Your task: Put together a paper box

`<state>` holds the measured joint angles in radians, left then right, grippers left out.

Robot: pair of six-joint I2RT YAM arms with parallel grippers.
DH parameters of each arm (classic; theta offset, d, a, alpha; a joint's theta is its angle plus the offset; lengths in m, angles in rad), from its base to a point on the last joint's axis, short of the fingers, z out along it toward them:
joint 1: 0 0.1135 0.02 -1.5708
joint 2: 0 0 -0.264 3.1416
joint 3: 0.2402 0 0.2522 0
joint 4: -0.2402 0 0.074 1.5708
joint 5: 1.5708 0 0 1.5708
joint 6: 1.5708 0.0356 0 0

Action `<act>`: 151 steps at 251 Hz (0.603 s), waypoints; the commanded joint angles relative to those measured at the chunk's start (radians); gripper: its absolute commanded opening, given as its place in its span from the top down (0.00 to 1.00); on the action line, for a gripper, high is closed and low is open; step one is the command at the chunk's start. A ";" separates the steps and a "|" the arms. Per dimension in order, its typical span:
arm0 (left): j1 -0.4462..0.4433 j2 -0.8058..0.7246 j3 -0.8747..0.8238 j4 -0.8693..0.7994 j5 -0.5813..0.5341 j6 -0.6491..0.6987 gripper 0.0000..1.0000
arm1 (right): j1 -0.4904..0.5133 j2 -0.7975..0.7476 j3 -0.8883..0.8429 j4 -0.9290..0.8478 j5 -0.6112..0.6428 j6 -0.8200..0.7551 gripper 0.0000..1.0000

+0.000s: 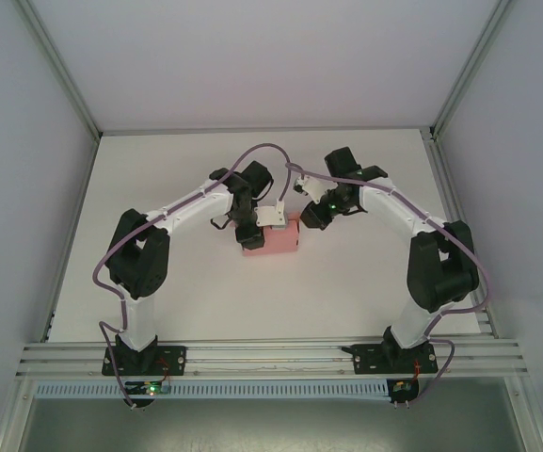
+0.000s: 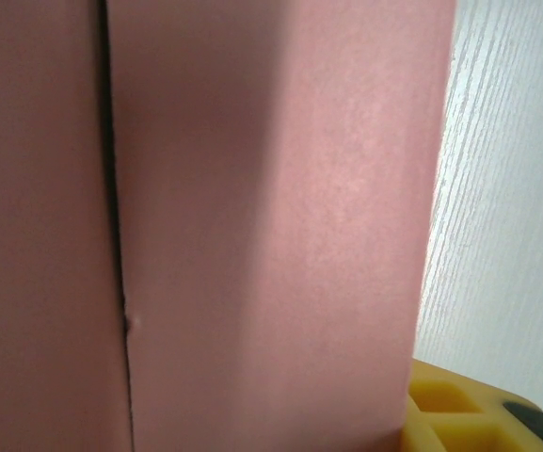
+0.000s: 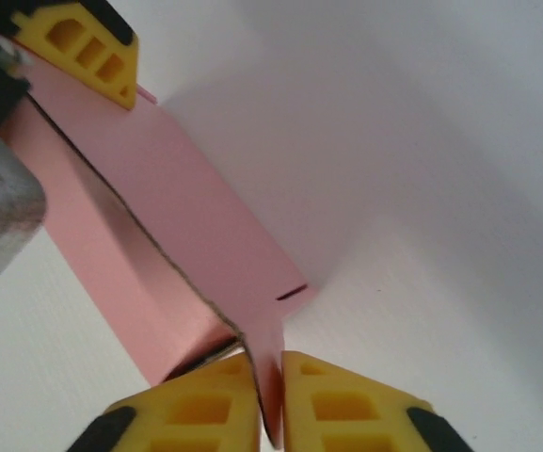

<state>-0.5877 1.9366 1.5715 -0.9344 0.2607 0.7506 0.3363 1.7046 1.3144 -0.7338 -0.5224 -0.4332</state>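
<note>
From above, the paper box (image 1: 276, 240) lies mid-table (image 1: 365, 188), with your left claw (image 1: 248, 232) at its left end and your right claw (image 1: 305, 218) at its right.

The left wrist view has the pink wall pressed close, with one yellow finger (image 2: 450, 414) beside it. You cannot tell whether that claw is spread or gripping.

In the right wrist view your right claw is pressed together on the end flap (image 3: 273, 339), right at the box corner. Fold the flap slowly along its crease without tugging, since thin card will probably buckle. Brace the body with the left.
</note>
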 commanded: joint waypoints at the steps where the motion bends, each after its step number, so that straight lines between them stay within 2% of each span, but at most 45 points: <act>1: -0.001 0.019 0.022 0.016 -0.020 -0.034 0.57 | 0.006 0.003 0.054 -0.056 -0.065 0.021 1.00; 25: -0.001 0.027 0.034 0.046 -0.045 -0.086 0.58 | 0.046 0.009 0.109 -0.102 -0.046 0.113 1.00; 54: 0.000 0.053 0.056 0.056 -0.063 -0.137 0.59 | 0.086 0.014 0.160 -0.092 -0.014 0.393 1.00; 77: -0.004 0.082 0.085 0.054 -0.099 -0.166 0.60 | 0.090 0.018 0.127 -0.010 -0.085 0.633 1.00; 107: -0.006 0.102 0.102 0.054 -0.114 -0.168 0.61 | 0.085 -0.009 0.058 0.157 -0.193 0.869 1.00; 151: -0.005 0.103 0.102 0.046 -0.091 -0.130 0.61 | 0.048 -0.042 0.047 0.265 -0.289 1.050 1.00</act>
<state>-0.5869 1.9949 1.6562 -0.9318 0.1974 0.6418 0.3664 1.7290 1.3499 -0.6266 -0.4877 0.3740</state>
